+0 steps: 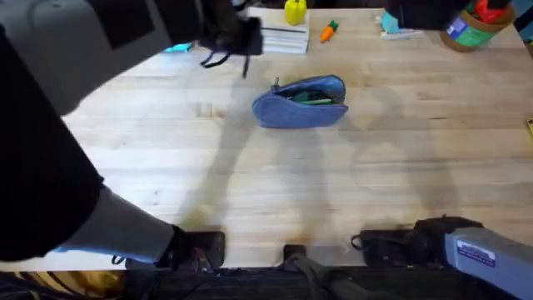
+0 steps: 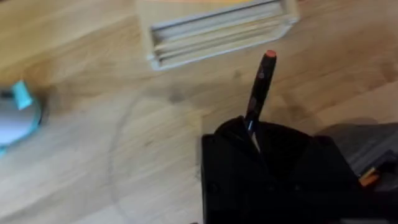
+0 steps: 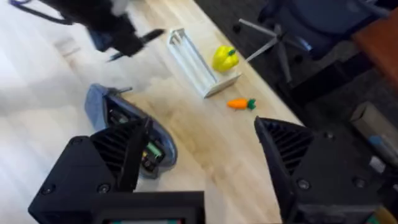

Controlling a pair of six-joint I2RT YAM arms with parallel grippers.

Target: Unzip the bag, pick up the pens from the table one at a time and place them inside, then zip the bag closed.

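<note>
**Left arm lifted with a pen, pouch lying open mid-tabletop**

The left arm rises large and blurred close under the overhead camera, reaching from the lower left toward the far side of the tabletop (image 1: 250,192). Its gripper (image 1: 241,42) hangs above the wood near a flat pale wooden tray (image 1: 285,38), well apart from the bag. In the left wrist view the black fingers (image 2: 273,168) are clamped on a dark pen (image 2: 258,93) with an orange-red tip, which stands out from the gripper at a slight tilt over the tabletop, the tray just beyond it.

The bag (image 1: 300,102), a blue-grey pouch, lies on its side near the middle of the tabletop with its zipper open; green pens (image 1: 312,98) show inside the mouth. The right wrist view shows the open pouch (image 3: 127,134) as well, with dark and green items within.

The right arm is raised high above the tabletop. Its gripper (image 3: 205,162) has its two black fingers spread wide apart, holding nothing.

A yellow toy (image 1: 295,12) and a small orange carrot (image 1: 329,31) sit by the tray at the far edge.
</note>
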